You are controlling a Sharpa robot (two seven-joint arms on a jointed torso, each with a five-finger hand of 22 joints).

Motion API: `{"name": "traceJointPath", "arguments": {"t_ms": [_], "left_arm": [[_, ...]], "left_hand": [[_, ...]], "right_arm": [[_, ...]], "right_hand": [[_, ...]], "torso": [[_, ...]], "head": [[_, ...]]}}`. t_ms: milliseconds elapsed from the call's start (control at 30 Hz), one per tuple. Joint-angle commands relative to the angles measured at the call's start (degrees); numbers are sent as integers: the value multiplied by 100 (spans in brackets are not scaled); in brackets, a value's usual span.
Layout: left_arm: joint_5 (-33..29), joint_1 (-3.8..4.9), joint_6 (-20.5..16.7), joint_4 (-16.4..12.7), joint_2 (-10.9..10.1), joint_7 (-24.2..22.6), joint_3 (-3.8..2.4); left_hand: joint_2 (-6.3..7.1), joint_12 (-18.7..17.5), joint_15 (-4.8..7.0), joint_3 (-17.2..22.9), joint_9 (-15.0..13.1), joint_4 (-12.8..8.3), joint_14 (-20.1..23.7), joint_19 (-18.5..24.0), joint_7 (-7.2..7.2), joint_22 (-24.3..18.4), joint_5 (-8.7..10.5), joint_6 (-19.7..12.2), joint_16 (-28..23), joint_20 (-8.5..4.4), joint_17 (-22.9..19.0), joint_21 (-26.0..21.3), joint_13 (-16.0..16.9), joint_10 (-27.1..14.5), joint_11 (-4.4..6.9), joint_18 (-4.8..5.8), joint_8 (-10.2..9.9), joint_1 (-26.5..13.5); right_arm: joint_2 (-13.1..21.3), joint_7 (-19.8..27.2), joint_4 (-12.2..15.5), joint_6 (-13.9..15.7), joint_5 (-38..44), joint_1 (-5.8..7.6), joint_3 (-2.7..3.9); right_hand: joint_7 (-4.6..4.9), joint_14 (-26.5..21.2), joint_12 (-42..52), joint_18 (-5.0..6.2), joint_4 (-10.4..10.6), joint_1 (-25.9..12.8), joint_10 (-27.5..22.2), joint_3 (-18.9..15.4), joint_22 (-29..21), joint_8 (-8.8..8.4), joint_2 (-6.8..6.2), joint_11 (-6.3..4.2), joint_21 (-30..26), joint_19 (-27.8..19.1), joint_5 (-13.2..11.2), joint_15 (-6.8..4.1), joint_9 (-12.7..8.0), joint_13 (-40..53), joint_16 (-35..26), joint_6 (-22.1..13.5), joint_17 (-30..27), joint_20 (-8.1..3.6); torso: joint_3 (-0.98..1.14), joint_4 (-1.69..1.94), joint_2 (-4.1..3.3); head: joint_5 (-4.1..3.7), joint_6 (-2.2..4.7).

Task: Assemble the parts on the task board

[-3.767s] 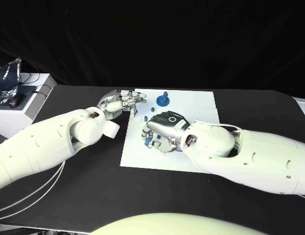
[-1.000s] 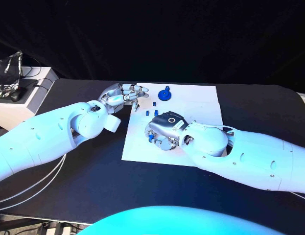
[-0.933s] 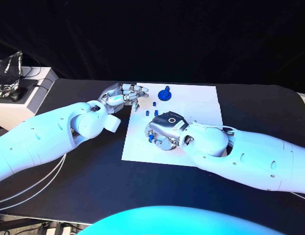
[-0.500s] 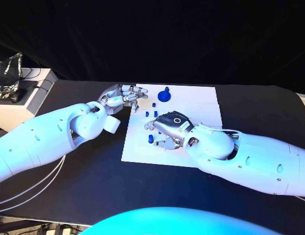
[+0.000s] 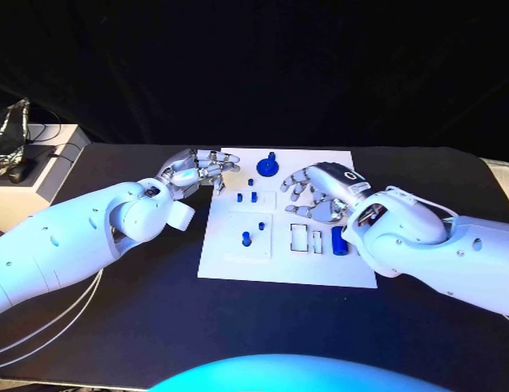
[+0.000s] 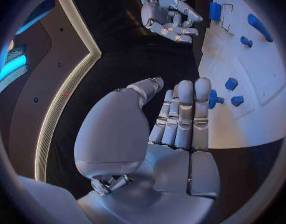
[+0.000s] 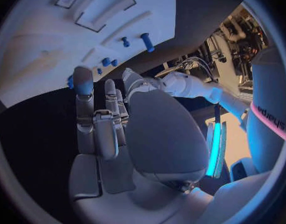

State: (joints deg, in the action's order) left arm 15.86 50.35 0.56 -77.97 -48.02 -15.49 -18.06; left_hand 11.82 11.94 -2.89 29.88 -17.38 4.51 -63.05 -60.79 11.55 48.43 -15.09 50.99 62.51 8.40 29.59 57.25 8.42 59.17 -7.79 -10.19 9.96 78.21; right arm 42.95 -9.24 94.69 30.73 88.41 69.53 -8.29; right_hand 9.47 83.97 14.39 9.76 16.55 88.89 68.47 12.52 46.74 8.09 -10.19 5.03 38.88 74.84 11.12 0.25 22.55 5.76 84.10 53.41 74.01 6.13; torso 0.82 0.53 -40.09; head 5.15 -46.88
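Note:
The white task board [image 5: 237,265] lies mid-table. On it are a round blue part [image 5: 266,167] at the far edge, three small pegs [image 5: 247,197], two more pegs [image 5: 262,224] [image 5: 246,238] nearer, and a long blue piece [image 5: 338,238] beside white slots [image 5: 299,237]. My right hand [image 5: 319,189] hovers over the board's right side with fingers loosely bent and nothing in them; my right hand [image 7: 112,119] has its fingertips near the round part [image 7: 72,80]. My left hand [image 5: 195,170] is at the board's far left corner; my left hand [image 6: 180,114] has loosely bent, empty fingers beside a small peg [image 6: 213,99].
A white box [image 5: 24,175] with cables and a foil bag stands at the table's left edge. Black table [image 5: 148,310] surrounds the board, with both white arms reaching in over it from the sides.
My right hand has moved from over the board's middle toward its right side, uncovering the slots and the long blue piece. My left hand has stayed in place.

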Motion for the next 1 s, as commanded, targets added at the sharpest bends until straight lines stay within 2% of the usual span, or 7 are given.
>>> {"name": "traceJointPath", "arguments": {"t_ms": [33, 167, 300, 567, 767, 833, 1000], "left_arm": [[-4, 0, 95, -6, 11, -44, -4], [-5, -3, 96, -10, 13, -59, -3], [-5, -24, 89, -26, 7, -69, -2], [-6, -124, 52, -144, -57, -83, -3], [-6, -150, 23, -215, -86, -80, -3], [-6, -154, 21, -237, -93, -76, -3], [-6, -159, 19, -263, -106, -70, -2]], "left_hand": [[-32, 25, -32, 9, 7, 25, 9, 48, -1, -5, 8, -36, 24, 10, 7, 24, 7, -24, 5, 65, 27, -8], [-49, 37, -31, 7, 2, 37, 11, 53, -14, -4, 14, -15, 25, 12, 9, 24, 11, -19, 13, 64, 47, -11], [-49, 37, -31, 7, 2, 37, 11, 53, -14, -4, 14, -15, 25, 12, 9, 24, 11, -19, 13, 64, 47, -11], [-51, 42, -29, 6, 1, 36, 11, 54, -18, -5, 14, -10, 25, 12, 10, 23, 13, -15, 16, 63, 53, -8], [-52, 49, -26, 6, 0, 34, 11, 61, -21, -12, 14, -7, 26, 11, 11, 18, 15, -10, 19, 60, 58, -3], [-52, 49, -26, 6, 0, 34, 11, 61, -21, -12, 14, -7, 26, 11, 11, 18, 15, -10, 19, 60, 58, -3], [-52, 49, -26, 6, 0, 34, 11, 61, -21, -12, 14, -7, 26, 11, 11, 18, 15, -10, 19, 60, 58, -3]], "right_arm": [[268, 262, -19, -375, -1865, 108, 11], [678, 54, -14, -984, -2665, 227, 16], [1005, -439, 61, -1551, -2956, 295, 17], [1466, -1588, 189, -2605, -2668, 395, -24], [1523, -1756, 194, -2694, -2557, 408, -97], [1508, -1775, 199, -2706, -2541, 409, -122], [1368, -1799, 177, -2685, -2506, 410, -169]], "right_hand": [[-71, 297, 172, -49, -8, -42, 414, 170, 80, 77, 14, -135, 95, 26, 74, -93, 18, 142, 52, 95, 61, -92], [-306, 342, 2412, -146, -157, -822, 361, 343, 413, 378, 70, -410, 408, 206, 362, -281, 313, 2297, 128, 70, 218, -246], [-236, 434, 6147, -209, -15, -1322, 1153, 525, 843, 811, 103, -280, 827, 387, 301, -220, 780, 6586, 311, -90, 702, -202], [-336, 540, 7112, -301, 5, -1902, 1777, 652, 1416, 1226, 261, -346, 1444, 596, 367, -263, 1297, 7834, 501, -77, 1280, -258], [-407, 527, 7264, -292, 20, -2423, 1901, 546, 1421, 1341, 159, -402, 1377, 544, 417, -304, 1573, 8045, 487, 50, 1228, -289], [-442, 529, 7277, -296, 15, -2668, 1912, 414, 1459, 1343, 83, -434, 1383, 530, 1077, -334, 1678, 8071, 491, 113, 1246, -316], [-475, 539, 7342, -306, 25, -2826, 1970, 321, 1527, 1358, 132, -461, 1446, 547, 1200, -353, 1754, 8156, 504, 190, 1290, -333]], "torso": [[-5, -30, 27], [1, -53, 58], [7, -65, 84], [12, -114, 130], [4, -130, 143], [-5, -137, 145], [-9, -131, 145]], "head": [[-131, 82], [-234, 119], [-348, 151], [-491, 142], [-530, 131], [-537, 123], [-549, 109]]}}
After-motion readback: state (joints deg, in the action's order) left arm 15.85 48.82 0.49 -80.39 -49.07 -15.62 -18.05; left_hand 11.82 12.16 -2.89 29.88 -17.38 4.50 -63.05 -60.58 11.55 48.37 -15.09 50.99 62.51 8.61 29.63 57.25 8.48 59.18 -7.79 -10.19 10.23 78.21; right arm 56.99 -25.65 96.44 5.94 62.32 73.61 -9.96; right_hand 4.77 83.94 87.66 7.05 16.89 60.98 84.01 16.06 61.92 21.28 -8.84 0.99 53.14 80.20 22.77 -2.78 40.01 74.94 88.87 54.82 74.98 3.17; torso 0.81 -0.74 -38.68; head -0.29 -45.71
